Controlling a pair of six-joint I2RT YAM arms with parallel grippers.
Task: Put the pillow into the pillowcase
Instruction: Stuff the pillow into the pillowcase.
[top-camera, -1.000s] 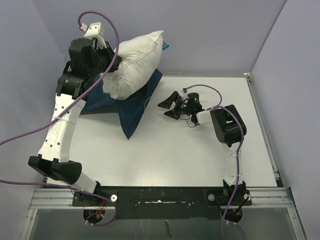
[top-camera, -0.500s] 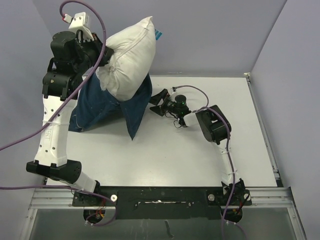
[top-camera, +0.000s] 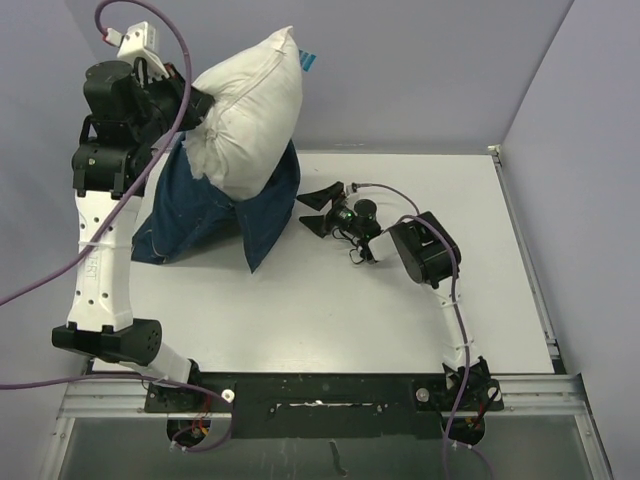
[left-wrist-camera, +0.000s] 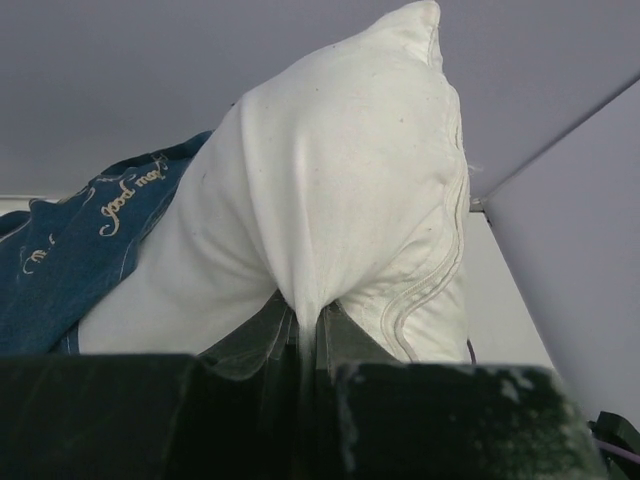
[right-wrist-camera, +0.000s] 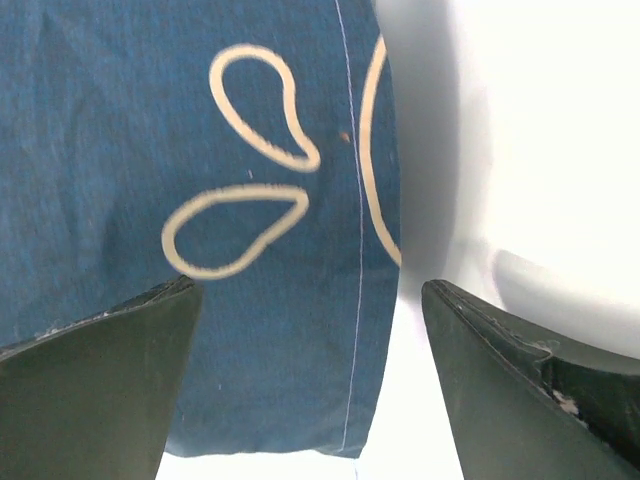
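Lifting looks like the step in hand: the left tool (left-wrist-camera: 302, 338) is clamped shut on a gathered pucker of the pillow (top-camera: 250, 110), holding it high over the far left of the desk (top-camera: 400, 330). The pillowcase (top-camera: 200, 215) hangs below and behind the pillow, its lower corners resting on the desk. How far the pillow's lower end sits inside the blue fabric cannot be told from these views. The right tool (top-camera: 318, 210) stands wide open and empty, low over the desk, with the pillowcase's right seam lying between its fingers in the wrist view. To do this well, that tool should probably close on a single layer at the seam and pin it down, so the case drags over the pillow rather than rising with it. The pinch on the pucker is small and could slip under a hard pull. Room is tight at the far left, where the pillow's top is close to the far wall (top-camera: 420, 60) and the raised arm is close to the left wall (top-camera: 40, 120). Open desk lies near and to the right.
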